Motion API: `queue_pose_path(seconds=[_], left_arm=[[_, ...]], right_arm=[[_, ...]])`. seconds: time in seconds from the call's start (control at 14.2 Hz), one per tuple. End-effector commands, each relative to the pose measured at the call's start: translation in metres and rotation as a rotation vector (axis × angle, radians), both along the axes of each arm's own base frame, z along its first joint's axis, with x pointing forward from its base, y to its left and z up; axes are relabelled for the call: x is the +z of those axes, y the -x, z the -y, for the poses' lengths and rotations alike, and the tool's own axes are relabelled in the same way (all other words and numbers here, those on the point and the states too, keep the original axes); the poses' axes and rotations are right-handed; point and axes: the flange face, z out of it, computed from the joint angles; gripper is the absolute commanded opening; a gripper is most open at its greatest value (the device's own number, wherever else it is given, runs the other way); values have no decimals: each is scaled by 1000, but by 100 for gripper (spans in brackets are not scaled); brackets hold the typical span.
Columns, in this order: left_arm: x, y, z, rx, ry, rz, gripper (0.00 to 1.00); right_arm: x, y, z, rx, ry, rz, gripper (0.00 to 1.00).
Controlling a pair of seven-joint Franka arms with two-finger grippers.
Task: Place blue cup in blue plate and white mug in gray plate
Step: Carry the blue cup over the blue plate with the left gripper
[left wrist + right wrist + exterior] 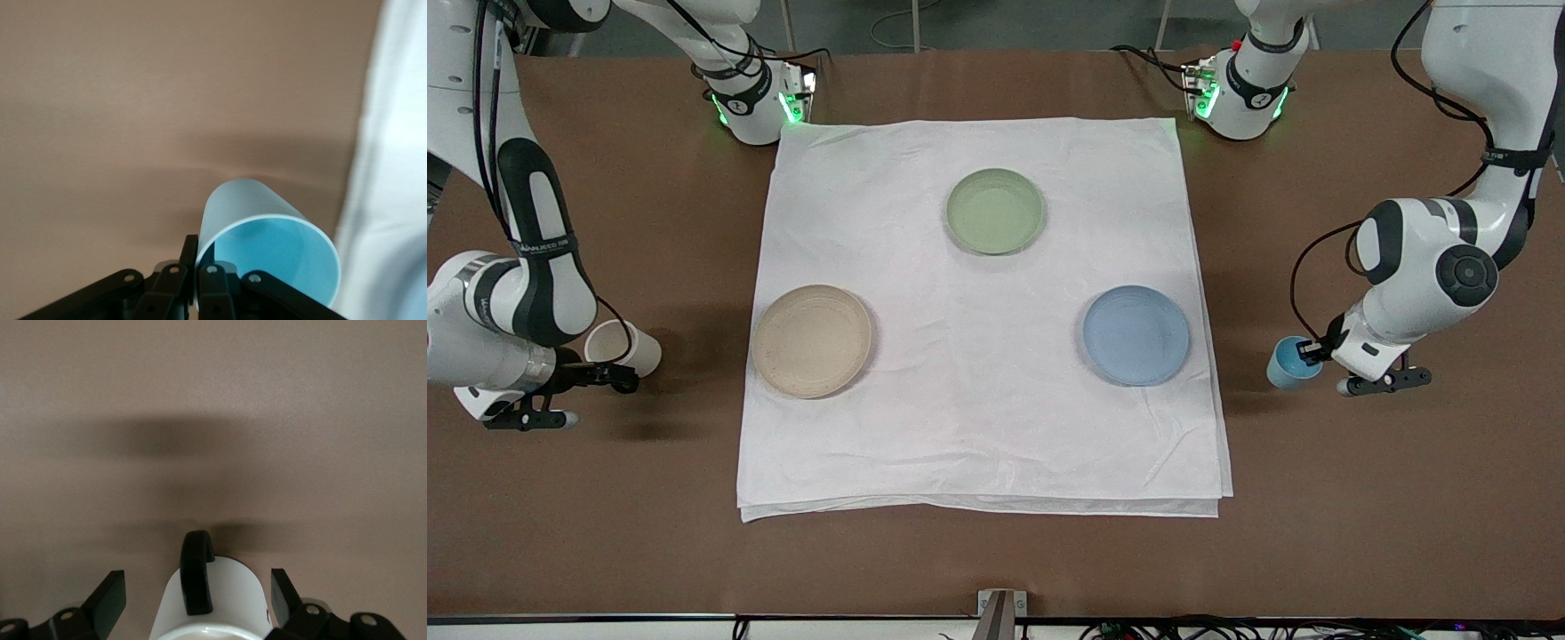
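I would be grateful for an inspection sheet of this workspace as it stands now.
Surface: brown table with a creased white cloth spread in the middle.
Job's things: blue cup and white mug are both off the cloth; blue plate and beige plate lie bare on the cloth.
Clutter: a green plate on the cloth, nearer the bases.
Grippers: left gripper pinches the blue cup's rim, at the left arm's end; right gripper is open, fingers either side of the mug, at the right arm's end.
Cables: black cable loops beside the left arm.
Surroundings: grey floor past the table; a metal bracket and tangled cables at the table's edge.
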Motion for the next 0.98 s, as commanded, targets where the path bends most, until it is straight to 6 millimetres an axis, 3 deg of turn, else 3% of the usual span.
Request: queue_pose_path(seconds=[0.0, 0.21, 0.35, 0.49, 0.56, 0.77, 0.91], left_arm=[[34, 10, 51, 1, -4, -22, 0], [28, 22, 116, -37, 23, -45, 0], [18, 28, 144, -21, 40, -62, 0], [6, 36, 170, -21, 44, -84, 0], [-2, 41, 181, -23, 45, -99, 0], [-20, 48, 207, 5, 53, -112, 1], [-31, 52, 218, -1, 59, -122, 9]], right_arm=[[-5, 6, -2, 12, -25, -2, 76], [-9, 8, -2, 11, -28, -11, 47], [-9, 8, -3, 10, -28, -13, 29], [-9, 9, -3, 9, -30, -20, 4], [-9, 9, -4, 9, -30, -20, 0], [5, 2, -18, -6, -48, -13, 0], [34, -8, -52, -73, -70, -46, 0]])
